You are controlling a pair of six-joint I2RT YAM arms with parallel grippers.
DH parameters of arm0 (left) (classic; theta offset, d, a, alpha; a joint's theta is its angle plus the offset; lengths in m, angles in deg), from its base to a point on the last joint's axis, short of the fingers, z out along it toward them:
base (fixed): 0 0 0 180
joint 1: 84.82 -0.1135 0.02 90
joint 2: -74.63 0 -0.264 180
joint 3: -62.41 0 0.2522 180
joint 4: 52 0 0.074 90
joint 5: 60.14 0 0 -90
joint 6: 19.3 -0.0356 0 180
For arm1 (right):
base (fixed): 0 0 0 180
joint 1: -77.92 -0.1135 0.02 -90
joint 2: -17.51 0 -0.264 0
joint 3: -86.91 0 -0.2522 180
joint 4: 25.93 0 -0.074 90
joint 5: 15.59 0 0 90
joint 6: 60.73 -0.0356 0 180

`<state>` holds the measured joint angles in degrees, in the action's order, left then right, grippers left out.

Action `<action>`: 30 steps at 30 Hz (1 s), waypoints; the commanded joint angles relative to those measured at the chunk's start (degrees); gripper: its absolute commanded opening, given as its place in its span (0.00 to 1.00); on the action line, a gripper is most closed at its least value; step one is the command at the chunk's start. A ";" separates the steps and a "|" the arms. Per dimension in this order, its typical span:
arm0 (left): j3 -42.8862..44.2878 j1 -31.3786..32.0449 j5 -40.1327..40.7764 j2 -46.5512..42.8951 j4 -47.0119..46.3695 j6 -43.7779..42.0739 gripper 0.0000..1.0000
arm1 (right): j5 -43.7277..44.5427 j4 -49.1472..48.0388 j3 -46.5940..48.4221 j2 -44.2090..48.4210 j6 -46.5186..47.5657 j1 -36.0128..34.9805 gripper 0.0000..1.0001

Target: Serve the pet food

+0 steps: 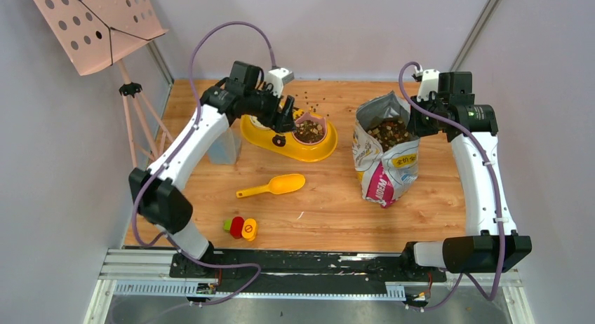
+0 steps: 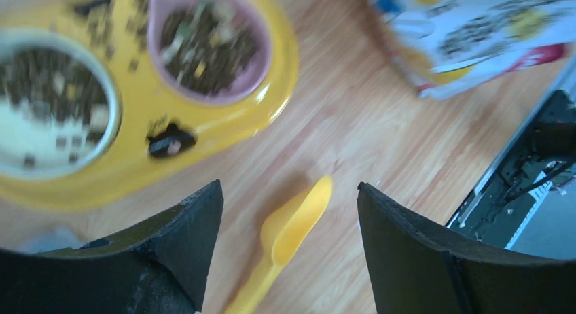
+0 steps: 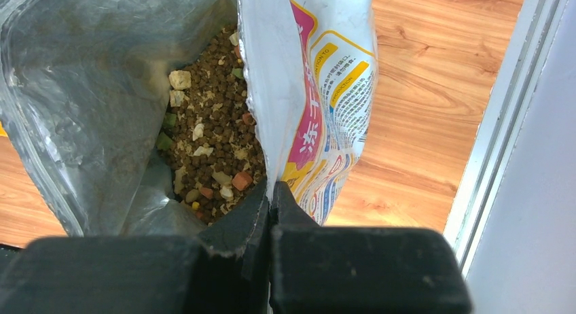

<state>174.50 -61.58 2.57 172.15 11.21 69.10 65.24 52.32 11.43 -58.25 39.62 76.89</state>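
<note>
The left gripper (image 1: 284, 122) hung wide open and empty over the yellow feeder (image 1: 319, 152), with pet food (image 1: 309, 131) at its 3 o'clock in the pink bowl (image 1: 323, 123). The scoop (image 1: 275, 186) lay at its 6 o'clock, long axis 8-to-2, nearer this arm. The right gripper (image 3: 270, 192) was pinched shut on the rim of the bag (image 1: 382, 166), which held more pet food.

We find a wooden table (image 1: 337, 212) carrying a yellow twin-bowl feeder (image 1: 309, 154) at rear centre and an upright foil bag (image 1: 386, 163) to its right. A yellow scoop (image 1: 275, 186) lies mid-table, with a small red-yellow-green object (image 1: 241, 228) nearer us. Loose pet food pellets (image 1: 309, 98) lie behind the feeder.
</note>
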 commanded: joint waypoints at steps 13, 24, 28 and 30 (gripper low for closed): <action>-0.05 32.49 7.26 -3.59 -30.14 2.75 0.84 | -6.21 -0.75 2.92 0.10 -7.69 0.03 0.00; 5.45 38.00 20.79 5.51 -30.49 13.54 0.71 | -9.62 -0.48 1.98 0.02 -9.91 -0.02 0.00; 7.45 37.99 20.40 7.50 -29.92 13.51 0.66 | -9.95 -0.86 2.50 -0.42 -10.00 -0.02 0.00; 8.75 38.00 19.63 8.67 -29.27 13.04 0.63 | -10.00 -0.88 2.79 -0.59 -10.00 -0.02 0.00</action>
<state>178.78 -23.72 20.99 179.51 -17.27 80.99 60.47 52.19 11.49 -59.32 32.27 77.34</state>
